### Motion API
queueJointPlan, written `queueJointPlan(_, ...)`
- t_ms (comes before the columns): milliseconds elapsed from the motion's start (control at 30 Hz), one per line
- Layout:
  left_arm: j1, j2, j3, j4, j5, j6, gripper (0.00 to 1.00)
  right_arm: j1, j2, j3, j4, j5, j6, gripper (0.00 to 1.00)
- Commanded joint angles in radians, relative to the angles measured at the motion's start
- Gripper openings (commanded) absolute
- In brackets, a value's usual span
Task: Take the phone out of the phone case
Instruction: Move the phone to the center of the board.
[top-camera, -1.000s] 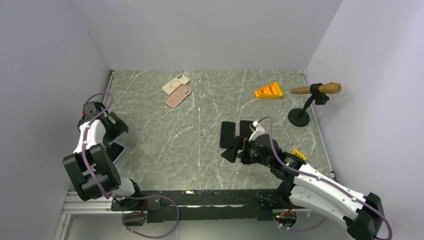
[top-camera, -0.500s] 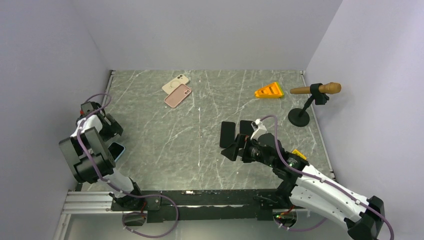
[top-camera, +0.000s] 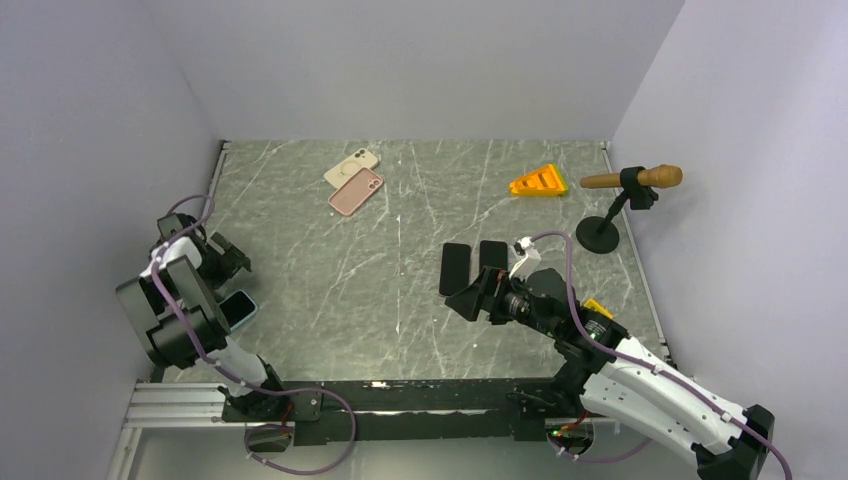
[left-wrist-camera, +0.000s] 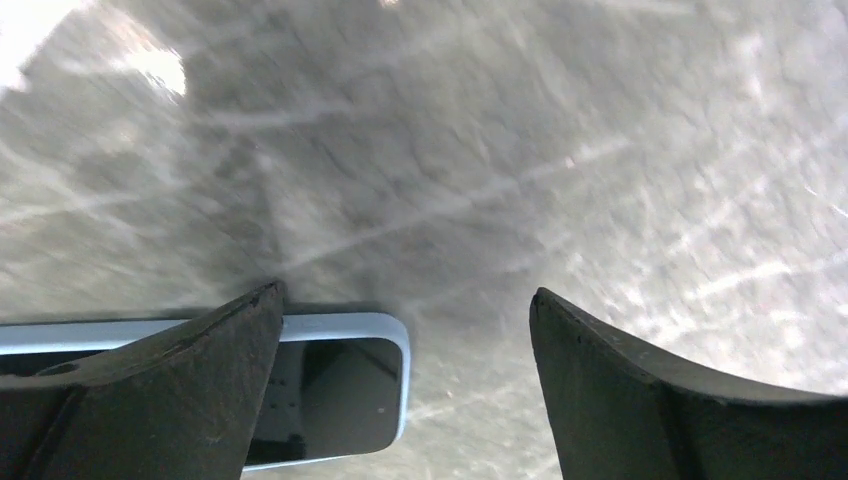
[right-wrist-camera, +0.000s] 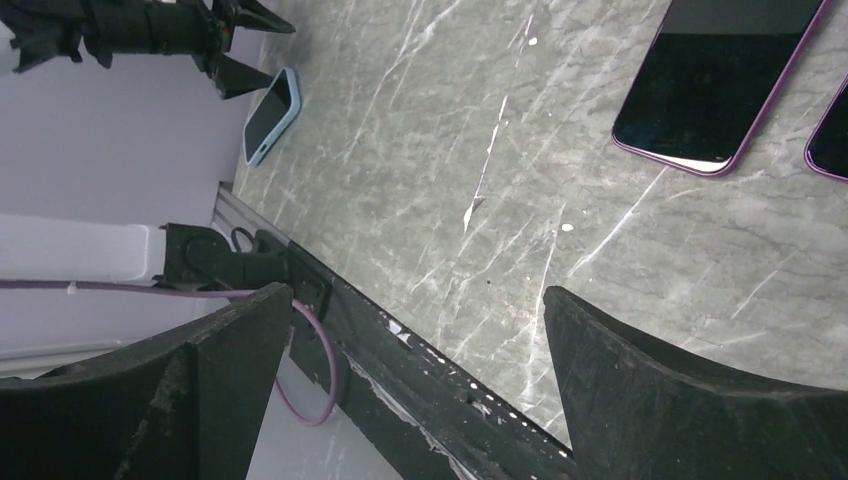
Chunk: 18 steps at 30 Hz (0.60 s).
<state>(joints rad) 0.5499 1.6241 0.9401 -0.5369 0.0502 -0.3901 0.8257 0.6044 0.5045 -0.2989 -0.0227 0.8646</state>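
A phone in a light blue case (top-camera: 237, 308) lies screen up near the table's left edge. My left gripper (top-camera: 230, 260) is open just above and behind it. In the left wrist view the case's corner (left-wrist-camera: 335, 385) shows beside the left finger, and the open gripper (left-wrist-camera: 407, 294) holds nothing. My right gripper (top-camera: 470, 296) is open and empty above the table's middle right, just in front of two dark phones (top-camera: 455, 266) (top-camera: 492, 255). In the right wrist view the gripper (right-wrist-camera: 418, 293) is open, with the blue-cased phone (right-wrist-camera: 272, 115) far off and a purple-rimmed phone (right-wrist-camera: 725, 80) close.
A pink case (top-camera: 356, 191) and a beige case (top-camera: 351, 167) lie at the back. A yellow wedge (top-camera: 538, 181) sits at the back right. A microphone (top-camera: 632, 179) on a black stand (top-camera: 600, 235) is at the right. Walls close in on left and right.
My left arm has folded in and its gripper has dropped slightly toward the blue-cased phone. My right gripper has shifted a little up. The blue-cased phone has shifted slightly right and toward the front.
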Motion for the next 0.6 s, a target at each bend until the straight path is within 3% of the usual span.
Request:
queueJointPlan(0, -0.011, -0.049, -0.179, -0.028, 0.301, -0.128, 0.94, 0.005, -0.013, 0.016, 0.021, 0.02, 0.018, 1.0)
queueJointPlan(100, -0.082, -0.125, -0.276, 0.031, 0.387, -0.17, 0.93, 0.004, -0.013, 0.007, 0.035, 0.021, 0.023, 1.0)
queueJointPlan(233, -0.275, -0.272, -0.289, -0.004, 0.269, -0.16, 0.94, 0.005, 0.004, 0.002, 0.058, 0.017, 0.028, 1.0)
queueJointPlan(300, -0.315, -0.339, -0.279, -0.034, 0.234, -0.142, 0.95, 0.004, 0.013, 0.001, 0.061, 0.015, 0.029, 1.0)
queueJointPlan(433, -0.294, -0.469, -0.23, -0.165, 0.027, -0.146, 0.99, 0.004, 0.016, 0.006, 0.056, 0.011, 0.028, 1.0)
queueJointPlan(567, -0.139, -0.556, -0.217, -0.2, -0.047, -0.184, 0.99, 0.005, 0.006, 0.008, 0.046, 0.009, 0.029, 1.0)
